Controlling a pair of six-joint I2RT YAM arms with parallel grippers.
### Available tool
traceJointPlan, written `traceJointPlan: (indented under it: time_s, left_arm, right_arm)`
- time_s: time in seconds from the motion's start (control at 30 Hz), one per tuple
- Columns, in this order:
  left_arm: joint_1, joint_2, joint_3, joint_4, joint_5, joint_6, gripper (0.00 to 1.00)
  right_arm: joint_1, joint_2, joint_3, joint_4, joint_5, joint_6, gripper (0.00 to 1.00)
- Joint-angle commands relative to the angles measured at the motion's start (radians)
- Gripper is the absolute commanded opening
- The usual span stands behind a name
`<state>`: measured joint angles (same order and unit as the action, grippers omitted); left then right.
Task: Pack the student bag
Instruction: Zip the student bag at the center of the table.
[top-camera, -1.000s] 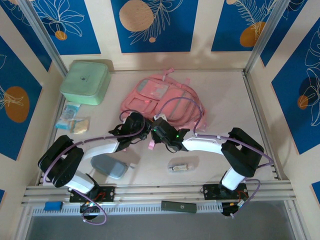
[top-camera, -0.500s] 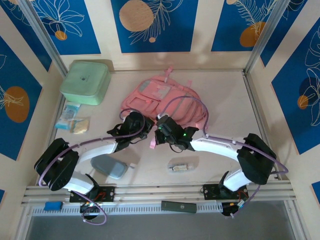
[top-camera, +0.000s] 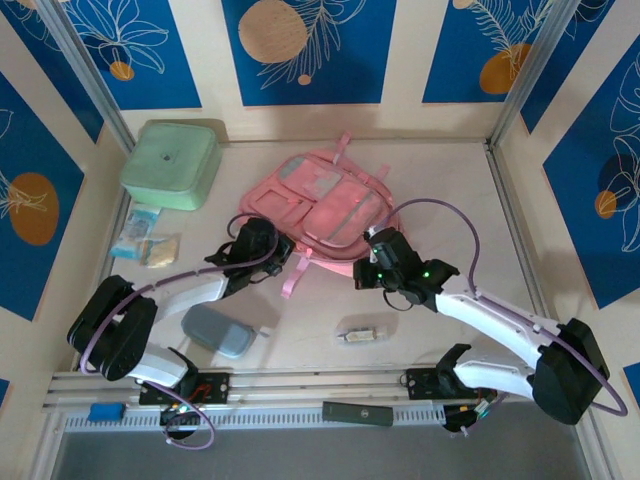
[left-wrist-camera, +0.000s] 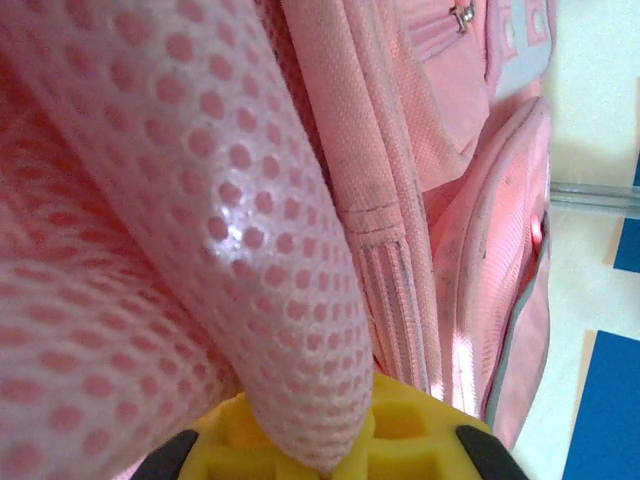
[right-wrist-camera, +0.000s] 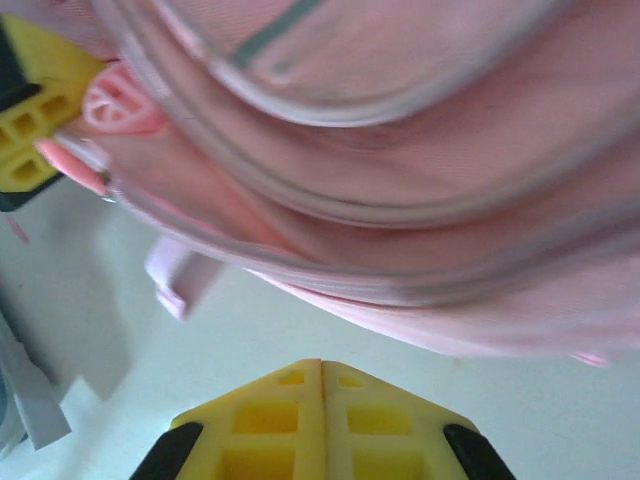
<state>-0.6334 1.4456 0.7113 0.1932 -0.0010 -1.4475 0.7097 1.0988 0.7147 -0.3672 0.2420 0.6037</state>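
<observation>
Our left pincer (left-wrist-camera: 310, 440) is clamped on the bag (top-camera: 320, 205), whose near edge lies just beyond our closed, empty right pincer (right-wrist-camera: 322, 382).

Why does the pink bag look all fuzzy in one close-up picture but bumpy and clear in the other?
Right wrist view: the camera is moving past the student bag, so its seams smear. Left wrist view: its mesh strap is sharp in the middle, with a small shiny glint, and softer toward the edges. Top external view: even light, nothing blurred.
</observation>
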Motion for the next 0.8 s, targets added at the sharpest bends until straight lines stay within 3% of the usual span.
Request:
traceJointPlan:
  time_s: [0.0,0.13,0.33,0.53,0.67,0.77]
  left_arm:
    - [0.013,-0.005,0.017,0.085,0.035,0.032,0.0]
    - [0.005,0.009,0.043,0.081,0.066,0.035,0.0]
    - [-0.006,-0.007,0.04,0.072,0.061,0.041,0.0]
    - [-0.008,-0.008,0.033,0.08,0.062,0.037,0.0]
    - [-0.012,-0.005,0.033,0.09,0.059,0.029,0.0]
    - [-0.014,-0.007,0.035,0.09,0.059,0.025,0.0]
  right_arm:
    - [-0.019,-0.028,-0.002,-0.033,-0.106,-0.059,0.0]
    - [-0.011,0.036,0.068,0.011,-0.234,-0.025,0.04]
    - [0.048,0.205,0.255,0.035,-0.268,-0.116,0.34]
    - [0.089,0.374,0.457,-0.08,-0.096,-0.07,0.51]
    - [0.13,0.499,0.575,-0.146,0.04,-0.038,0.54]
    - [0.142,0.583,0.648,-0.2,0.109,-0.023,0.5]
